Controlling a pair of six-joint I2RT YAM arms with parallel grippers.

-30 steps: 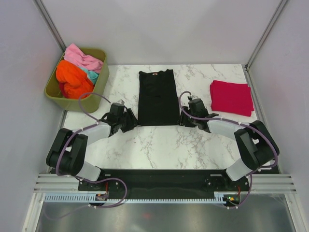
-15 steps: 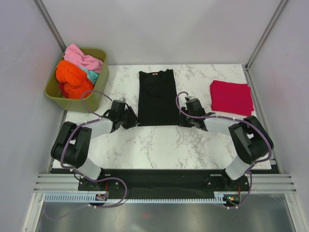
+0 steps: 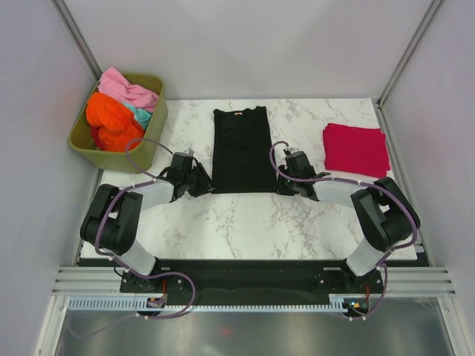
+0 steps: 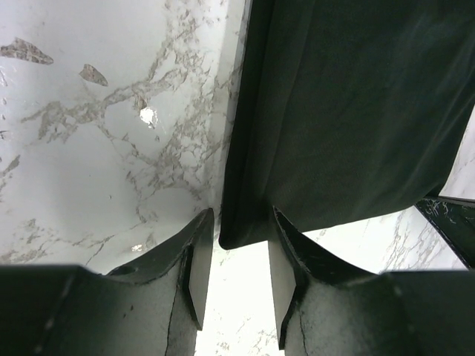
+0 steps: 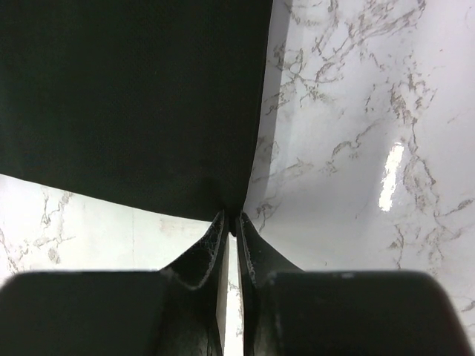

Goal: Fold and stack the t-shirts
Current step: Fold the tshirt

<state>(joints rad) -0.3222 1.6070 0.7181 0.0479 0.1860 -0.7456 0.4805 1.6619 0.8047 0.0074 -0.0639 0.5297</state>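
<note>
The black t-shirt lies flat on the marble table as a long narrow strip, with its neck label at the far end. My left gripper is at its near left corner. In the left wrist view the jaws stand open with the corner of the black cloth between them. My right gripper is at the near right corner. In the right wrist view it is shut on the tip of the black shirt. A folded crimson t-shirt lies at the right.
An olive-green tub stands at the far left and holds crumpled orange, pink and teal shirts. Grey walls close in the table on both sides and at the back.
Both grippers are still at the near corners of the black shirt. The shirt has not visibly moved.
</note>
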